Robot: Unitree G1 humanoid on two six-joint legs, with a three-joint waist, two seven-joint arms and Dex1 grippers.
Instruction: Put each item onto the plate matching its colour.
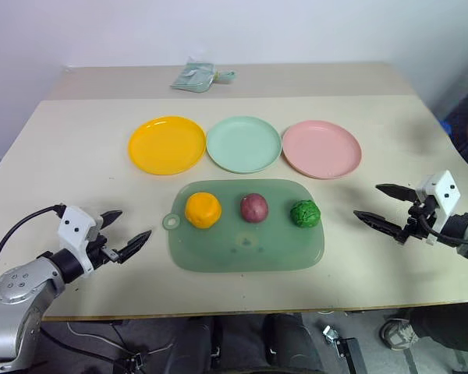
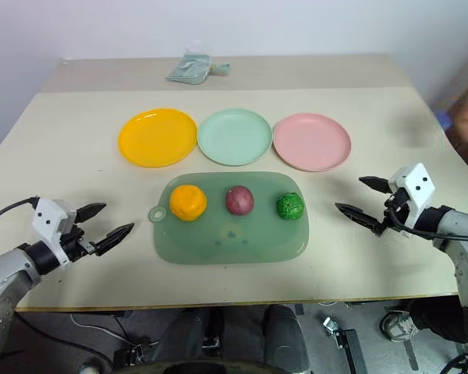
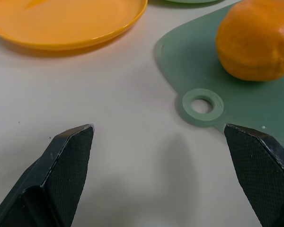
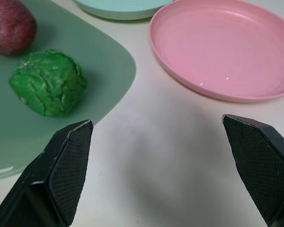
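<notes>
The beige table (image 1: 78, 148) carries a translucent green mat (image 1: 246, 245), on which the orange ball (image 1: 203, 209), purple-red oval (image 1: 254, 207) and bumpy green ball (image 1: 305, 213) sit in a row, with the yellow-orange plate (image 1: 167, 144), mint green plate (image 1: 243, 143) and pink plate (image 1: 322, 148) empty just beyond the mat. My left gripper (image 1: 125, 234) and right gripper (image 1: 381, 206) hover off opposite ends of the mat, fingers spread wide, holding nothing. Risk, in my judgement: the round items could roll out of a pinch or off a shallow plate, and the green ball lies nearest the pink plate, inviting a mismatch.
</notes>
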